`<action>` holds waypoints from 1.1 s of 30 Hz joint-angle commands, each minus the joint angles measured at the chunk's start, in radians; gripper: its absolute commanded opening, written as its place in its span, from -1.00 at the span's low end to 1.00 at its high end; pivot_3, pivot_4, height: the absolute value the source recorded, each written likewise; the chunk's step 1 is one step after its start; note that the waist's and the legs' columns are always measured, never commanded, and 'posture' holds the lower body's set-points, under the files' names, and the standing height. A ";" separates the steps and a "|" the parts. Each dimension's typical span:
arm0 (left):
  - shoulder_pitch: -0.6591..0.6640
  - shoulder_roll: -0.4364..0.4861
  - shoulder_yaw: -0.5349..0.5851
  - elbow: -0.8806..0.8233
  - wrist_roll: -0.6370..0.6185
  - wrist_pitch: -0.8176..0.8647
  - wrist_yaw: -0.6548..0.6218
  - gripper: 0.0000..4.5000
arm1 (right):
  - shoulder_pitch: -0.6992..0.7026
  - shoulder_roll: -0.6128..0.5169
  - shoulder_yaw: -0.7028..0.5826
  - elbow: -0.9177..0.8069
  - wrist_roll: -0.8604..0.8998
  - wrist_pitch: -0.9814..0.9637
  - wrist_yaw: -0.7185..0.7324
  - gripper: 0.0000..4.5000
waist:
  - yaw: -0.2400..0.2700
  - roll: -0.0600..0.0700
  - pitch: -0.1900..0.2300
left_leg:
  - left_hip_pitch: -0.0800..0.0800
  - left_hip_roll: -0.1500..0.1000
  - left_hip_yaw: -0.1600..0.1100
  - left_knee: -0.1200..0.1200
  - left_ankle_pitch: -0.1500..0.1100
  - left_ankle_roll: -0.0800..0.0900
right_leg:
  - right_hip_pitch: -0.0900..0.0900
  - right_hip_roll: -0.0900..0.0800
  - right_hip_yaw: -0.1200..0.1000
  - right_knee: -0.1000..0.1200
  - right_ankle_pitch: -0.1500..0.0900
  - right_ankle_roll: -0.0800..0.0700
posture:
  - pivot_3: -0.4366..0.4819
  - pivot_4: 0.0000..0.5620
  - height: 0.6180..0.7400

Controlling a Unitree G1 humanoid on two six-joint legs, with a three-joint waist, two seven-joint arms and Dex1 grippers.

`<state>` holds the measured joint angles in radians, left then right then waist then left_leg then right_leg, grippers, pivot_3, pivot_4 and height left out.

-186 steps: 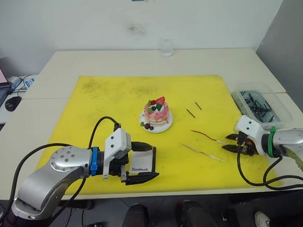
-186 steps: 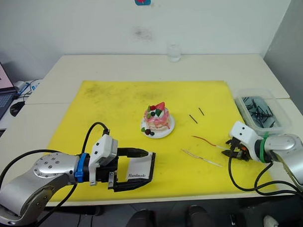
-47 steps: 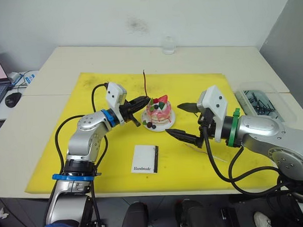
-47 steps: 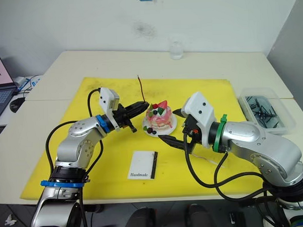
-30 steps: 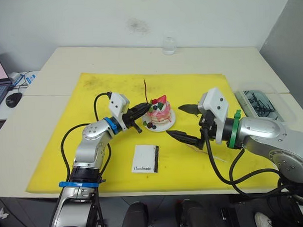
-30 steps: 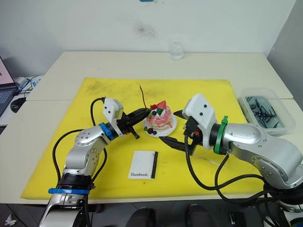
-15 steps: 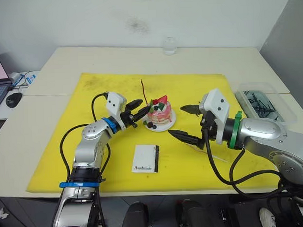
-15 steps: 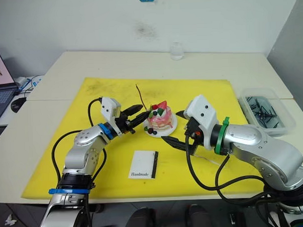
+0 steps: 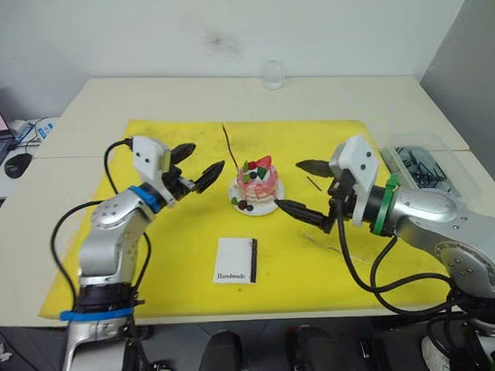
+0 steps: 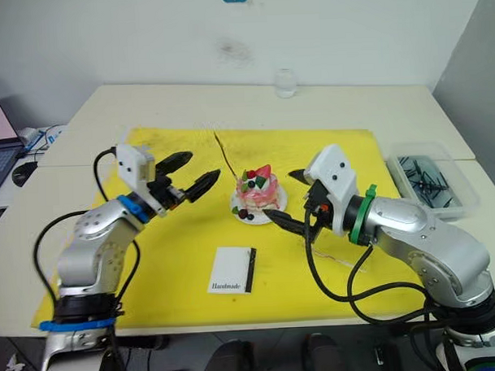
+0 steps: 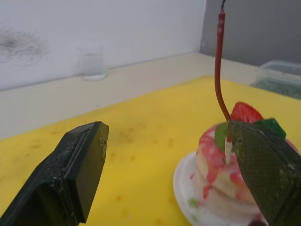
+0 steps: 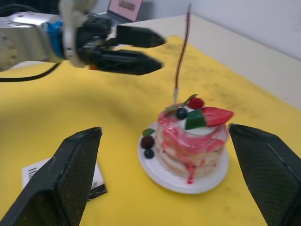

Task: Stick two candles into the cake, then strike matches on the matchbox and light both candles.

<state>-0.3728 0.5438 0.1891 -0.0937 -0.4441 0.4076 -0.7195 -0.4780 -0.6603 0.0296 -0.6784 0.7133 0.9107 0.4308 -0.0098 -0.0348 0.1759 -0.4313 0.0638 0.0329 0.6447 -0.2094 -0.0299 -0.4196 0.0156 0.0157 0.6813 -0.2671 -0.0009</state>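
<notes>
One candle (image 9: 229,149) stood in the cake (image 9: 256,183); right gripper (image 9: 305,191) (empty, spread like the left gripper (image 9: 200,161)) sat nearer the second candle (image 9: 325,245)

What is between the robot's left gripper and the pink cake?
Just bare yellow mat, as the left eye view shows. The left gripper is open and apart from the cake, where one candle stands.

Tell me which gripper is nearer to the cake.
Right. The right gripper sits open just beside the cake, at its plate; the left gripper is open farther off, on the opposite side.
</notes>
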 commanded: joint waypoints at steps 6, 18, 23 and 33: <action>0.124 0.038 -0.033 -0.216 -0.067 0.099 -0.028 0.99 | 0.081 -0.073 -0.106 -0.070 0.034 -0.006 0.045 1.00 | 0.008 0.000 0.000 | 0.000 -0.001 0.000 0.001 0.000 0.000 | 0.001 -0.001 -0.001 0.000 0.001 0.000 | -0.05 -0.47 1.00; 0.175 0.246 -0.217 -0.491 -0.261 0.290 -0.324 0.99 | 0.432 -0.376 -0.198 -0.114 -0.031 -0.020 0.253 1.00 | 0.007 0.000 0.000 | 0.001 -0.001 0.001 0.000 0.001 0.001 | 0.001 -0.001 0.000 0.000 0.001 -0.001 | -0.05 -0.47 1.00; 0.129 0.228 -0.279 -0.500 -0.262 0.275 -0.351 0.99 | 0.500 -0.390 -0.134 -0.056 -0.134 -0.097 0.283 1.00 | 0.005 0.000 0.000 | 0.008 -0.002 0.001 0.001 0.001 0.001 | 0.006 0.000 0.000 0.000 0.001 -0.003 | -0.05 -0.47 1.00; 0.100 0.173 -0.325 -0.487 -0.242 0.250 -0.342 1.00 | 0.492 -0.312 -0.013 0.059 -0.282 -0.178 0.272 0.73 | 0.005 0.000 0.000 | 0.015 -0.002 0.000 0.000 0.001 0.001 | 0.013 0.000 0.000 -0.001 0.000 -0.004 | -0.05 -0.47 1.00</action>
<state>-0.2624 0.7198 -0.1359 -0.5621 -0.6831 0.6749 -1.0595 0.0178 -0.9717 0.0219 -0.6094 0.4514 0.7592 0.6974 -0.0046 -0.0351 0.1759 -0.4168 0.0615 0.0333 0.6446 -0.2089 -0.0290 -0.4067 0.0156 0.0156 0.6804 -0.2675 -0.0052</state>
